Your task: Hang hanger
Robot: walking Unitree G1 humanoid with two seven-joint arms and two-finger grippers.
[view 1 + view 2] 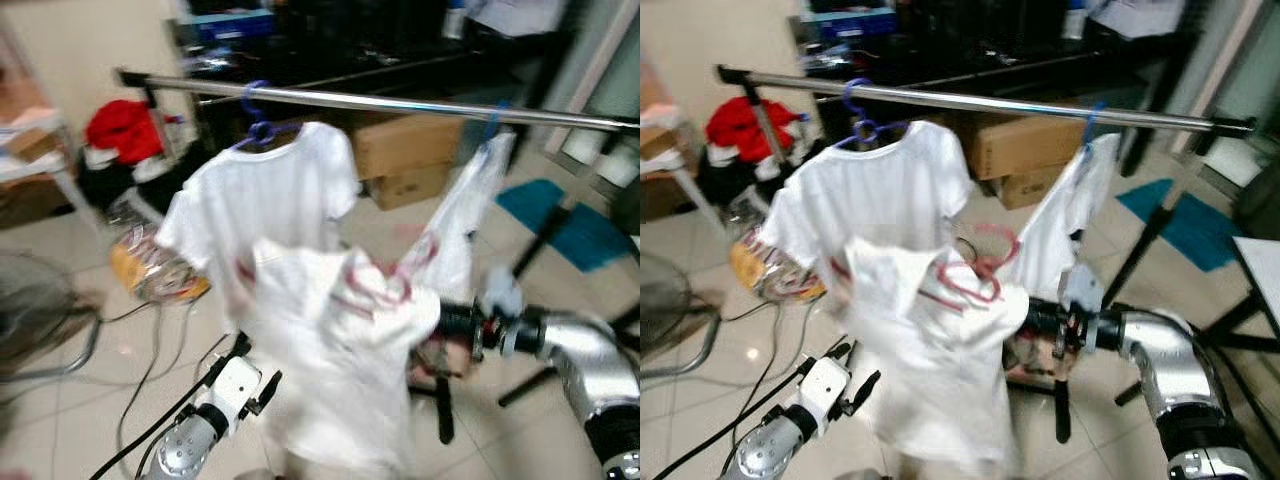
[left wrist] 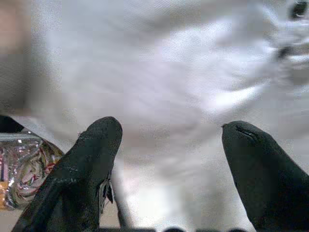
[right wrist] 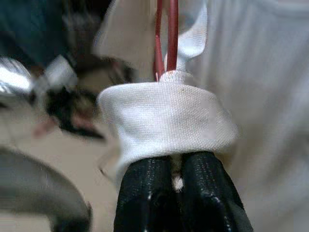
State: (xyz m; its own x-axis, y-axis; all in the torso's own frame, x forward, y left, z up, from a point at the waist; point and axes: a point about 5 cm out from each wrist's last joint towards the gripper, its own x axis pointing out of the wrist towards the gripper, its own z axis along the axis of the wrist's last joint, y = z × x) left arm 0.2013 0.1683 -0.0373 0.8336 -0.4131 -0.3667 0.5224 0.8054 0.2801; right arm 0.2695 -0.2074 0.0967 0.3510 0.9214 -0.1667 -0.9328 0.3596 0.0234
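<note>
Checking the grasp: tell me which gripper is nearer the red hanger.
Right. The right gripper is shut on the white shirt at the red hanger; the left gripper is open, below, facing the shirt's cloth.

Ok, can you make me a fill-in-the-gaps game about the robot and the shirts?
1. The hanger inside the shirt the robot holds is coloured ____.
2. The right pincer is ____ on the white shirt.
3. The metal rail already carries ____ white shirts on blue hangers.
4. The left pincer has its fingers ____.

Missing words: red; shut; two; open
</note>
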